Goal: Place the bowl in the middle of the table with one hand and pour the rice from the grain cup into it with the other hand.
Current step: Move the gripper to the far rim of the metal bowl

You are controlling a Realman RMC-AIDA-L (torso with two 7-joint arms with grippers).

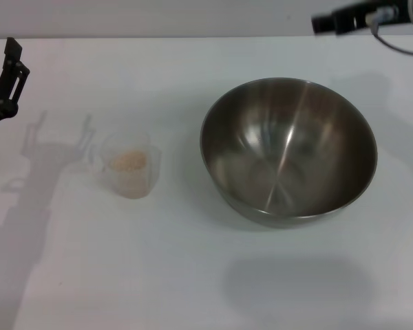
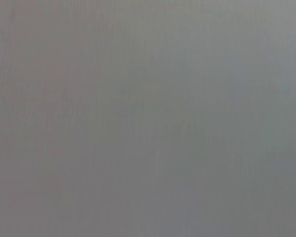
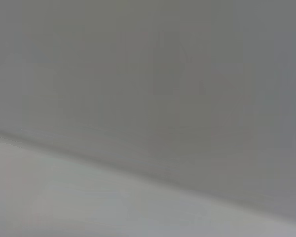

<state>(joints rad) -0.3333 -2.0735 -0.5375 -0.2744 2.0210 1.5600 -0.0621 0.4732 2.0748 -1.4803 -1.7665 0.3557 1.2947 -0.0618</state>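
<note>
Head view: steel bowl (image 1: 289, 151) upright on the white desk (image 1: 193, 275), right of centre, mouth up, nothing inside. Grain cup (image 1: 131, 165) upright too, left of centre, well apart from the bowl, holding a low heap of rice (image 1: 128, 160) at the bottom.

Left hand (image 1: 10, 72) at the left edge, raised above the desk, black fingers (image 1: 14, 55) apart and grasping nothing. Right hand (image 1: 327, 22) only partly in view at the top right, beyond the far rim of the bowl; whether released or clenched cannot be told, though nothing seen held in it.

Key relation: cup lying to the right of the left hand and a little nearer the robot, no obstacle between; bowl lying nearer the robot than the right hand and slightly to its left. Left arm clearly nearer the cup, right arm nearer the bowl, so probably right for the bowl, left for the pour.

Cup's long axis vertical, opening upward; a thin handle-like part seems to point toward the left hand, though spout direction too faint to tell. Bowl round, so no preferred axis; grip likely on the thin rim.

Both wrist views: plain grey surface only, no task thing visible.

Judgement: nothing grasped yet, bowl not yet centred, pour not begun.
</note>
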